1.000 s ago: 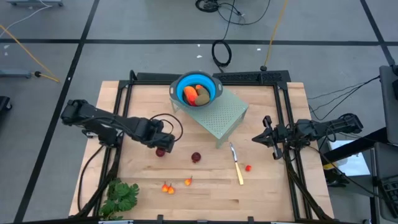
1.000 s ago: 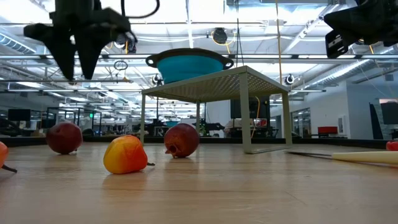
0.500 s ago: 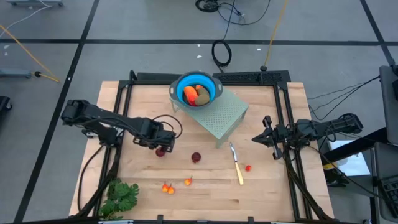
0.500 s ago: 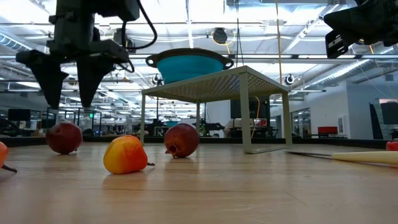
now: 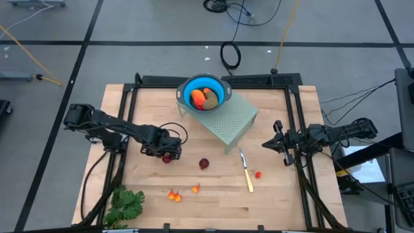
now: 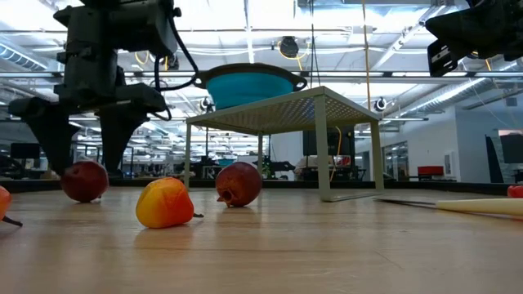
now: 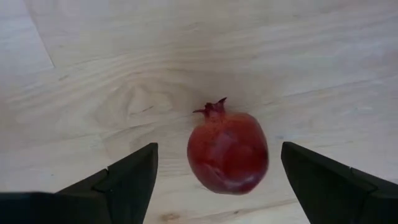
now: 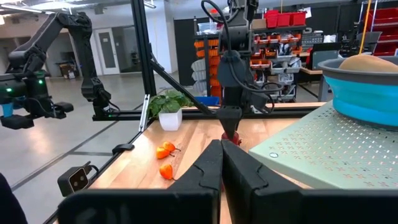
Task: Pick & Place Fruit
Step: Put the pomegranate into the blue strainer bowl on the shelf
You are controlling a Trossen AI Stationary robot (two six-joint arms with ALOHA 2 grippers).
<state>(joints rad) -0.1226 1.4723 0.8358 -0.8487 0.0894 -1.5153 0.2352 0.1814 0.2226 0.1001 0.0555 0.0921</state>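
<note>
A dark red ball of fruit [image 7: 228, 152] with a small crown lies on the wooden table [image 5: 284, 200], left of the middle [image 5: 167, 157]. My left gripper [image 7: 217, 149] points down right over it, open. One finger stands on each side of the ball, with clear gaps in the left wrist view; the low view [image 6: 82, 151] shows the fingertips down at the ball's top. A second dark red ball [image 5: 204, 163] lies near the table's middle. My right gripper [image 5: 266, 144] waits shut at the table's right side, raised and level.
A blue bowl [image 5: 220, 86] with orange and olive-brown pieces sits on a green perforated stand [image 5: 229, 120] at the far middle. A yellow-handled knife [image 5: 247, 171], a red bit [image 5: 258, 174], orange pieces [image 5: 173, 195] [image 5: 195, 189] and a leafy bunch [image 5: 126, 204] lie nearer.
My left gripper has come down toward the dark red ball on the left and has opened wider, its fingers now straddling the ball. The ball has stayed where it was.
</note>
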